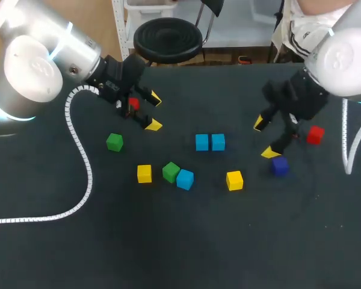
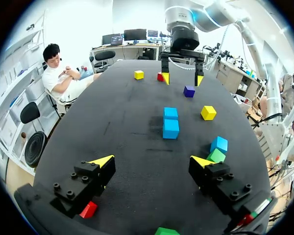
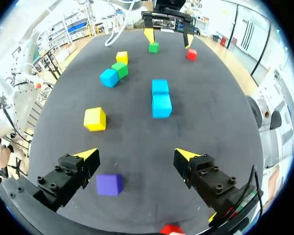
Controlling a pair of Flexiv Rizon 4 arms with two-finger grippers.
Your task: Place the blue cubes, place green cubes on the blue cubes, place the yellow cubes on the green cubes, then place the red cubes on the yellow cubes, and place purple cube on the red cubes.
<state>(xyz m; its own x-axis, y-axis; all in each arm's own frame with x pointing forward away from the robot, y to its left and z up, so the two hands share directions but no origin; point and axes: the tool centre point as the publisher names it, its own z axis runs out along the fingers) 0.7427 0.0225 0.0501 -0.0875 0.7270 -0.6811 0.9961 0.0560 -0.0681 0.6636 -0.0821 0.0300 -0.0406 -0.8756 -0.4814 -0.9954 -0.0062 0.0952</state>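
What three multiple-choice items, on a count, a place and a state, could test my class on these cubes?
1. Blue cubes shown: A two; B three; C five.
2. Purple cube lies nearest: A right gripper; B blue cubes; C both equally.
3. Right gripper is: A open, empty; B shut on purple cube; C shut on a blue cube.
Answers: 1 B, a close pair plus one apart. 2 A, it sits just beside one fingertip. 3 A, its fingers stand wide apart, gripping nothing.

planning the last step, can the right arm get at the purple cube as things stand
Likely yes: the small purple cube sits alone, close by the right arm's open jaws, with nothing blocking it.
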